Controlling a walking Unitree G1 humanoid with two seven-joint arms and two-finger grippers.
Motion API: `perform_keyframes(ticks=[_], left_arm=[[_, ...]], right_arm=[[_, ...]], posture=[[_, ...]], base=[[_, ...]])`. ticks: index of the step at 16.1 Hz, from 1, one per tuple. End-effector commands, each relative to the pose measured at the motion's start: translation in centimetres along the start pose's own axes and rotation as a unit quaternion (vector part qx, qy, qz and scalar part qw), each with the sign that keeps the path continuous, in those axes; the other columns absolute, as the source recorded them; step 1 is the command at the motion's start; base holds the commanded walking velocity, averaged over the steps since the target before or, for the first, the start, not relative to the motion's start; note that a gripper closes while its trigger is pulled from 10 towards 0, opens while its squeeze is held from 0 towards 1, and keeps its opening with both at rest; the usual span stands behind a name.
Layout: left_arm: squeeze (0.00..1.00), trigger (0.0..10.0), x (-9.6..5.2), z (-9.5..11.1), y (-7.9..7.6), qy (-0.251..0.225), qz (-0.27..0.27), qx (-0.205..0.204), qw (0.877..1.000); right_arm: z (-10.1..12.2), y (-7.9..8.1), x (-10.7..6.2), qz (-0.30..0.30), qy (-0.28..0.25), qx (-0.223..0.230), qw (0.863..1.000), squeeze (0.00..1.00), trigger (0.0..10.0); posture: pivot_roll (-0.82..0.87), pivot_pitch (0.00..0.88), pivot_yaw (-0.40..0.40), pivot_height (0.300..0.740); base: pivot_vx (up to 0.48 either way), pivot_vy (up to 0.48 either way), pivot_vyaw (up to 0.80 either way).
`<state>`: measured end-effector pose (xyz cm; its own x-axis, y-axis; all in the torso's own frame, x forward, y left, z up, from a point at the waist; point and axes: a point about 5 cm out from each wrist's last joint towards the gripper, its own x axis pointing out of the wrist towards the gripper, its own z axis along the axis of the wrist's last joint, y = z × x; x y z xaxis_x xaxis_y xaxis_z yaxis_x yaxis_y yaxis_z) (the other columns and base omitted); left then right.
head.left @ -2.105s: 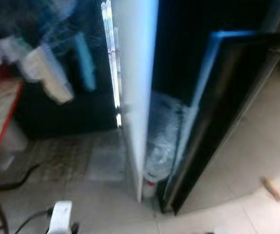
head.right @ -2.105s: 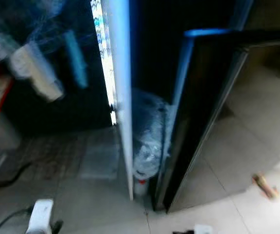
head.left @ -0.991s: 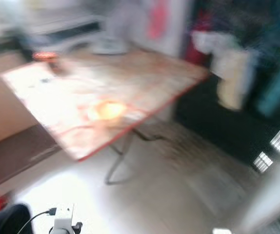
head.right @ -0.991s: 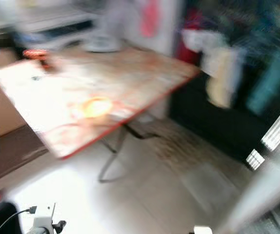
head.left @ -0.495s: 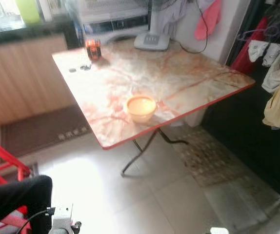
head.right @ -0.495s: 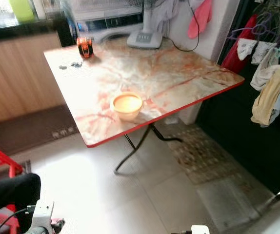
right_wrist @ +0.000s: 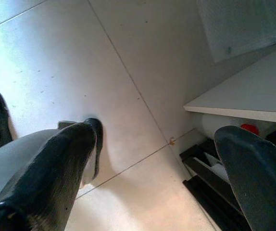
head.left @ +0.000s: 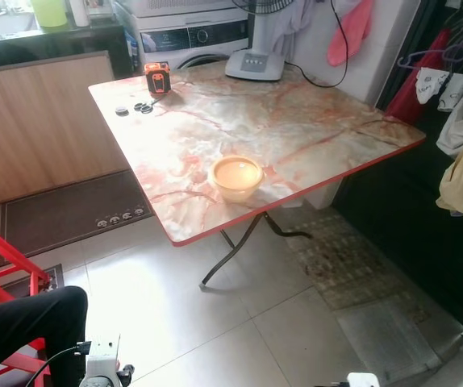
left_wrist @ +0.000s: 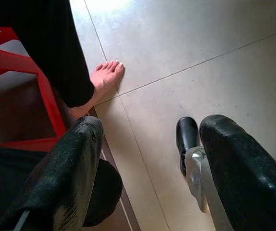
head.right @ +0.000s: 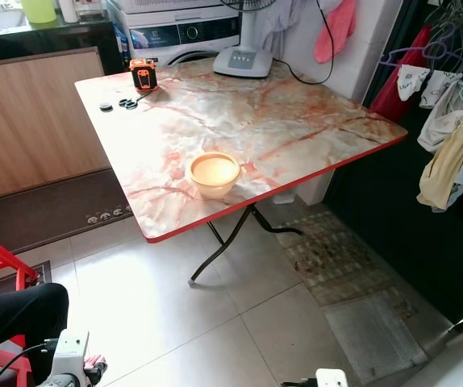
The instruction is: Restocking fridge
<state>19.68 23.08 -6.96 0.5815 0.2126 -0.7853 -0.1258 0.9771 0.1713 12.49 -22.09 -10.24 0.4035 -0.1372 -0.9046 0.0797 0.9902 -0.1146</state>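
A marbled, red-edged table [head.left: 296, 137] fills the upper centre of the frame, carrying a pale yellow bowl [head.left: 237, 177] near its front edge, its contents impossible to tell. An orange tape measure [head.left: 158, 78] sits at the far corner. Left pincer [left_wrist: 147, 159] and right pincer [right_wrist: 162, 163] both hang wide open over floor tiles, holding nothing. A person's bare foot [left_wrist: 104, 79] rests beside a red stool [left_wrist: 42, 91].

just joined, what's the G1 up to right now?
Nothing is being handled. The robot faces a marble-top folding table carrying a yellow bowl, an orange tape measure and a fan base. Both arms hang low over the tiled floor: left hand and right hand are open and empty. A person's bare foot is beside a red stool near the left hand.
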Motion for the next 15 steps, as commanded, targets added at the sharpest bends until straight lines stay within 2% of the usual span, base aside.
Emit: perform_keyframes(ticks=[1,9,15], left_arm=[[0.0,10.0,0.0,0.0,0.2,0.002,0.004,-0.005,1.0],[0.0,10.0,0.0,-0.1,0.1,0.002,0.004,-0.007,1.0],[0.0,10.0,0.0,-0.1,0.2,0.002,0.003,-0.007,1.0]], right_arm=[[-0.1,-0.4,0.0,-0.003,0.003,0.003,1.0,0.0,10.0],[0.3,-0.5,0.0,-0.001,-0.001,-0.005,1.0,0.0,10.0],[0.6,1.1,0.1,0.008,-0.003,-0.014,1.0,0.0,10.0]], posture=[[-0.09,0.0,-0.028,0.74],[-0.08,0.0,-0.034,0.74],[-0.08,0.0,-0.033,0.74]], base=[[0.0,0.0,0.0],[0.0,0.0,0.0],[0.0,0.0,0.0]])
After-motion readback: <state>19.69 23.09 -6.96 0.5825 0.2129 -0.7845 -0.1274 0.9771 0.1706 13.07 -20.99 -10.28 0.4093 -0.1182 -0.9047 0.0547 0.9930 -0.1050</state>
